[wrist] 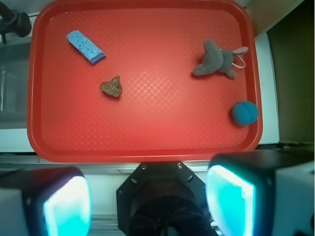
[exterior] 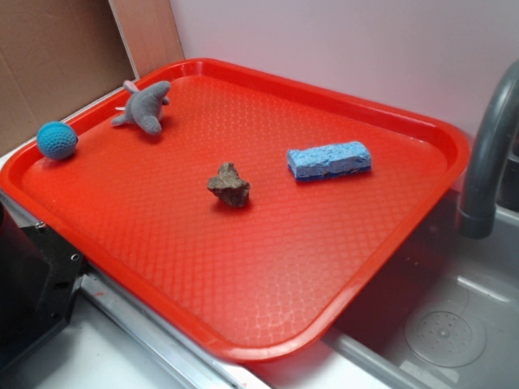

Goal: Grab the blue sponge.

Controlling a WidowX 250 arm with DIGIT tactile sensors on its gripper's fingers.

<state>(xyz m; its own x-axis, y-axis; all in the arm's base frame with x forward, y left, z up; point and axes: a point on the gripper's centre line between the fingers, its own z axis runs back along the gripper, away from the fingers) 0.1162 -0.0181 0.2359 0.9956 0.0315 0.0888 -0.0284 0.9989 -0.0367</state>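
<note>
Light blue sponge (exterior: 329, 160) porous, elongated, flat on red tray (exterior: 268, 267); fingers (wrist: 67, 204) spread

So there's a big red plastic tray (exterior: 130, 267) with a textured diamond pattern, sitting partly over a metal sink (exterior: 454, 324). Near the middle of it is a lumpy brown rock (exterior: 229, 185). Toward the far corner a grey stuffed animal (exterior: 144, 105) lies on its side, some pink on it, hard to tell what creature. A round teal crocheted ball (exterior: 57, 139) sits right by the rim. Dark grey faucet (exterior: 485, 154) beside the tray, cardboard (exterior: 57, 57) behind.
</note>
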